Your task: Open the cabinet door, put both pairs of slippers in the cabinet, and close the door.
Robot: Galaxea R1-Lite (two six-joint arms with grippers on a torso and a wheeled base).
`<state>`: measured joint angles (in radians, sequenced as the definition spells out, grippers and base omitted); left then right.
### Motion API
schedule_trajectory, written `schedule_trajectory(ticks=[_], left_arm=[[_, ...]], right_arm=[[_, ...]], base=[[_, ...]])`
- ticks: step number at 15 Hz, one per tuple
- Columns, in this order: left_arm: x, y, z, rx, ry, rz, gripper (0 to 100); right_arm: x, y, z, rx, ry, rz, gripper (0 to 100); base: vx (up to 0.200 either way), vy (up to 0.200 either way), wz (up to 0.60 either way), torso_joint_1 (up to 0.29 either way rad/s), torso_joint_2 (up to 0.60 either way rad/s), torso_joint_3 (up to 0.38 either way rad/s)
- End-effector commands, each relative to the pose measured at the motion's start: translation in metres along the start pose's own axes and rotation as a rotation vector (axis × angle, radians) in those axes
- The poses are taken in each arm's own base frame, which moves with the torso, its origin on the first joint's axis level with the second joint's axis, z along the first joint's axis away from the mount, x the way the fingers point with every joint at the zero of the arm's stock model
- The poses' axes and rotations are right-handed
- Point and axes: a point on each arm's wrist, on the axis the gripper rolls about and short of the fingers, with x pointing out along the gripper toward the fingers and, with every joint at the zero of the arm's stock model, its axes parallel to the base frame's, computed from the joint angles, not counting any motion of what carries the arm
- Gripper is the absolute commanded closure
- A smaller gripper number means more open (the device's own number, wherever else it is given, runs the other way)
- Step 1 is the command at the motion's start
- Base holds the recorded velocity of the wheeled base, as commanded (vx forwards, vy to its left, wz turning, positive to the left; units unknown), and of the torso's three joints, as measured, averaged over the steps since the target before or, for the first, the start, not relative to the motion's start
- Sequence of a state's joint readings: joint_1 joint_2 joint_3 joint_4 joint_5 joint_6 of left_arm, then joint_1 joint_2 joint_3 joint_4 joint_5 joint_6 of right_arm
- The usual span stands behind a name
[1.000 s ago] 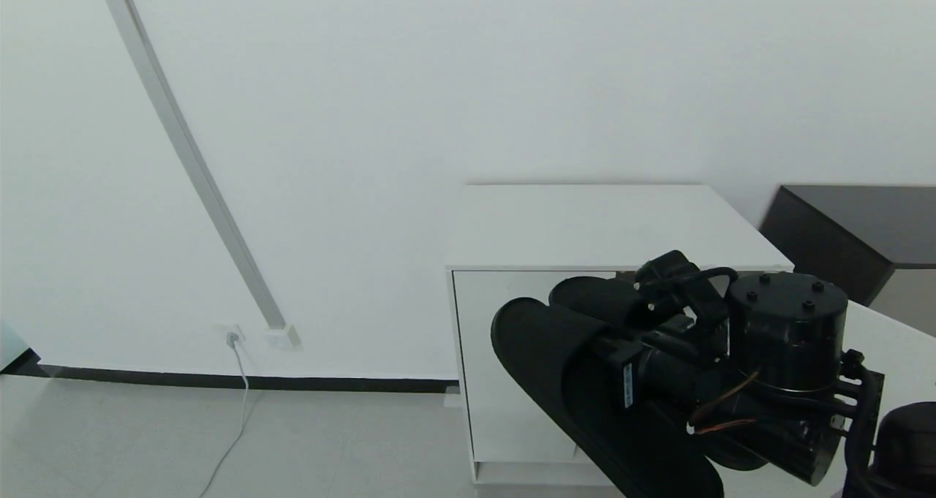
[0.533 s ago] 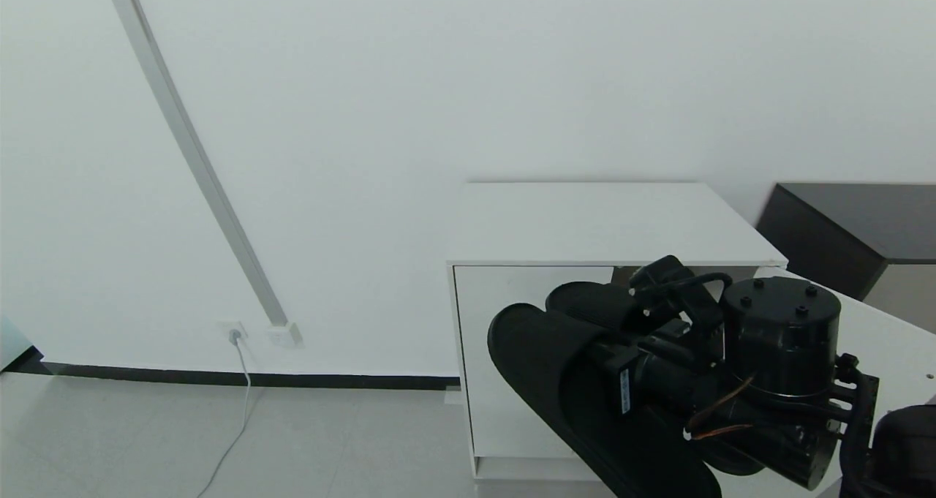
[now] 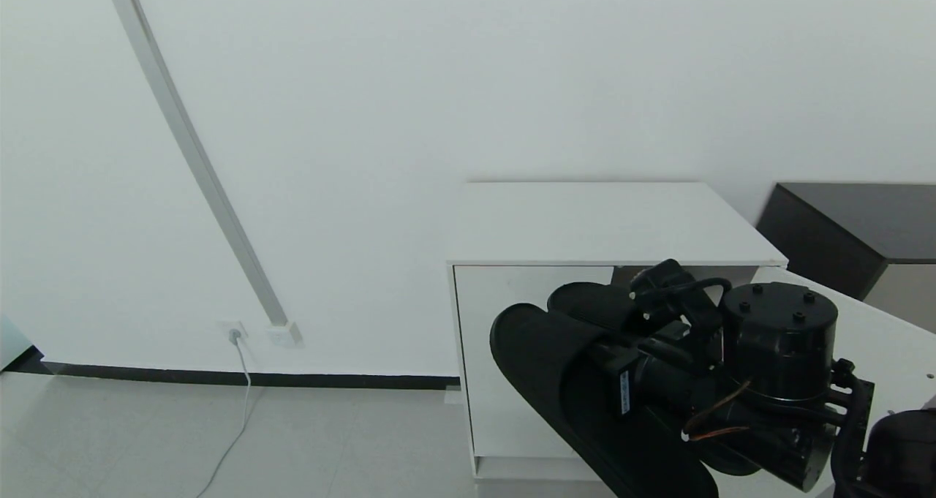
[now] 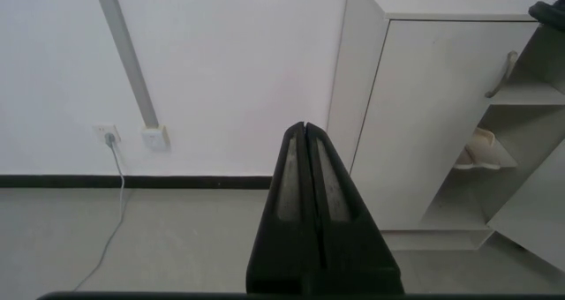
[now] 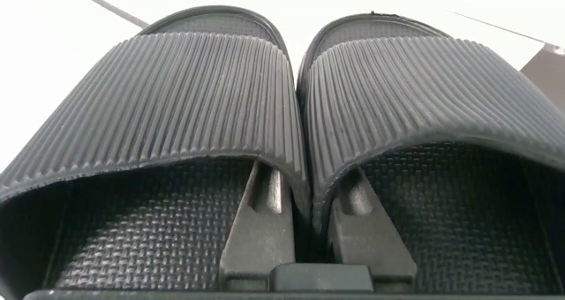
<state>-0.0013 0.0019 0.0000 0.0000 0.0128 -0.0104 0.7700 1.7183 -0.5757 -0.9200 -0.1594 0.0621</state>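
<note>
A pair of black ribbed slippers point(image 5: 212, 97) is held side by side, and my right gripper point(image 5: 307, 194) is shut on them with one finger point(image 5: 263, 213) under each strap. In the head view the black slippers point(image 3: 548, 359) hang in front of the white cabinet point(image 3: 599, 220), toes pointing toward it. The cabinet's left door point(image 4: 433, 123) is shut, while the right side stands open onto shelves. A pale pair of slippers point(image 4: 481, 150) lies on one shelf. My left gripper point(image 4: 305, 131) is shut on nothing, left of the cabinet above the floor.
The open right door point(image 3: 877, 322) juts out on the right, close to my right arm. A dark piece of furniture point(image 3: 848, 227) stands right of the cabinet. A wall socket with a trailing cable point(image 3: 234, 335) and a slanted wall strip point(image 3: 190, 147) are at left, over bare floor.
The head view has shifted slightly. My right arm with the black slippers stays at almost the same spot in front of the cabinet.
</note>
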Motion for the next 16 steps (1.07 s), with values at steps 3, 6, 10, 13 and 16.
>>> schedule_trajectory(ticks=[3,6,10,13,16], left_arm=[[0.0,0.0,0.0,0.0,0.0,0.001,100],[0.0,0.0,0.0,0.0,0.0,0.001,100],[0.0,0.0,0.0,0.001,0.0,-0.001,100],[0.0,0.0,0.0,0.001,0.0,-0.001,100],[0.0,0.0,0.0,0.001,0.0,-0.001,100]], right_arm=[[0.0005,0.0,-0.002,-0.002,0.007,-0.001,100],[0.0004,-0.0001,-0.0021,-0.002,0.006,-0.002,100],[-0.0001,-0.0001,-0.0009,-0.001,0.001,-0.002,100],[-0.0016,-0.0002,0.0009,0.001,-0.012,-0.001,100],[-0.0029,-0.0008,-0.0043,-0.019,-0.018,-0.001,100]], base=[[0.0,-0.067,0.0,-0.001,0.0,0.001],[0.0,-0.2,0.0,0.001,0.0,0.001],[0.0,-0.2,0.0,0.006,0.0,0.0],[0.0,-0.2,0.0,0.002,0.0,-0.001],[0.0,-0.2,0.0,-0.002,0.0,0.002]])
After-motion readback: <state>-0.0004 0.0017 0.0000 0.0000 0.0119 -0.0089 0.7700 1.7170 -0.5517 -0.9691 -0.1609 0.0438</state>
